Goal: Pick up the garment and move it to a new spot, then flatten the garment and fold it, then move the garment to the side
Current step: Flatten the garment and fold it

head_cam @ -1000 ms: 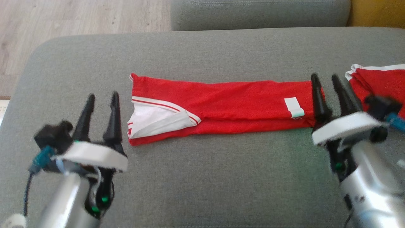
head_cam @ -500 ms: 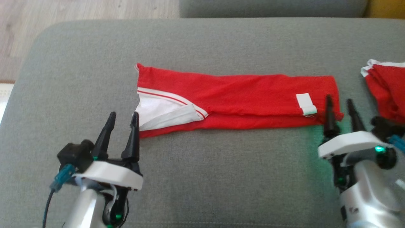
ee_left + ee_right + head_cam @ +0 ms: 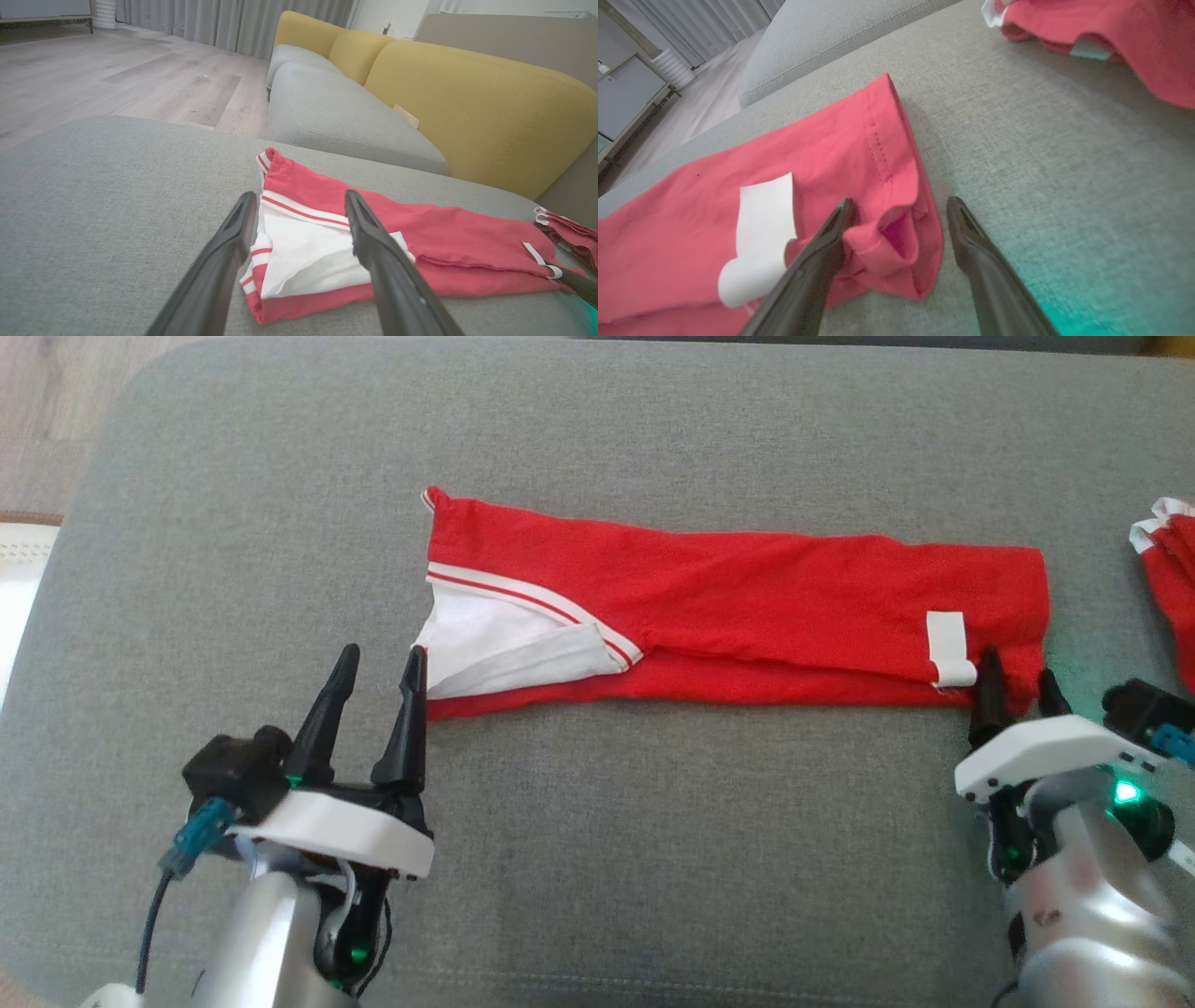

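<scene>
Two red garments are lying on one grey cushion (image 3: 653,859): the folded garment (image 3: 747,597) and a second garment (image 3: 1176,588). Two hands are showing: left hand (image 3: 384,651), right hand (image 3: 1018,665).

The garment (image 3: 747,588) is soft, matt red cloth with white striped trim and a smooth white label (image 3: 948,644). The cushion (image 3: 653,821) is grey woven fabric, coarse and matt. The left gripper (image 3: 384,651) and right gripper (image 3: 1018,665) have matt, dark, plastic-looking fingers, glossy white housings and silvery metallic forearms. The far floor (image 3: 117,79) looks like pale, faintly shiny wood.
</scene>
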Tool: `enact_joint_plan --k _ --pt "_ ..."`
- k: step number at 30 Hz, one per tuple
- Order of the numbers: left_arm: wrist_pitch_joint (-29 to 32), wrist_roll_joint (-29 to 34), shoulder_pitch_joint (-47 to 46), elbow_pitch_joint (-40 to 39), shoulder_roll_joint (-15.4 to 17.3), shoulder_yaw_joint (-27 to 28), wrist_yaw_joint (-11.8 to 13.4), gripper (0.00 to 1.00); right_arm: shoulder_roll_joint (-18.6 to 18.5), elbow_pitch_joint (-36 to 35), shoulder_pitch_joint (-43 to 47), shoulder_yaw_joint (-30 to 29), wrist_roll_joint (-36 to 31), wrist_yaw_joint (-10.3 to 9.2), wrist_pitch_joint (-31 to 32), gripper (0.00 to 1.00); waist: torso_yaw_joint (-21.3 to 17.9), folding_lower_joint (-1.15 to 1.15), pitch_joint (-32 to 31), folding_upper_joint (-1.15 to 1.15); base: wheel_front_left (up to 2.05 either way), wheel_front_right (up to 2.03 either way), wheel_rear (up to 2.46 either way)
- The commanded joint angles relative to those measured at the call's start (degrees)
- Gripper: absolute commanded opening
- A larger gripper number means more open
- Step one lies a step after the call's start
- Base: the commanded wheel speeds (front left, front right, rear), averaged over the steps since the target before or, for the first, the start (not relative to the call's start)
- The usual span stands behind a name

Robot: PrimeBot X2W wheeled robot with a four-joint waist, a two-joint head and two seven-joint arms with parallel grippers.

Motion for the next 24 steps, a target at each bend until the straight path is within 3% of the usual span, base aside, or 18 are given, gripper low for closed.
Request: enact_joint_plan --k 1,7,8,9,14,24 --pt "-0.69 0.59 -2.67 -1.53 0.13 2.23 -0.12 1.00 0.49 2.01 -2.13 1.67 -0.28 -0.05 -0.59 1.00 -0.01 0.00 0.07 0.00 0.00 0.00 0.00" --pt "-0.69 1.21 -2.57 -1.35 -0.02 3.13 -0.30 1.00 0.49 9.85 -4.70 5.53 1.92 -0.05 -2.30 1.00 -0.62 0.00 -0.39 0.00 0.00 0.00 0.00" --pt "-0.69 1.28 -2.48 -1.32 -0.04 3.21 -0.31 1.00 0.49 10.81 -5.12 6.41 2.60 -0.05 -2.60 0.80 -0.82 0.00 -0.53 0.00 0.00 0.00 0.00" --pt "-0.69 1.32 -2.39 -1.28 -0.06 3.23 -0.33 1.00 0.49 11.62 -5.52 7.31 3.34 -0.05 -2.91 0.02 -1.00 0.00 -0.66 0.00 0.00 0.00 0.00" --pt "-0.69 1.47 -2.00 -1.22 -0.14 3.35 -0.38 1.00 0.49 13.60 -7.04 8.57 3.73 -0.05 -5.05 0.00 -2.05 0.00 -1.42 0.00 0.00 0.00 0.00" --pt "-0.69 1.55 -1.20 -1.17 -0.20 3.74 -0.41 1.00 -4.54 10.90 -7.75 -3.08 -4.75 -0.05 -6.11 0.00 -2.58 0.00 -2.95 0.00 0.00 0.00 0.00"
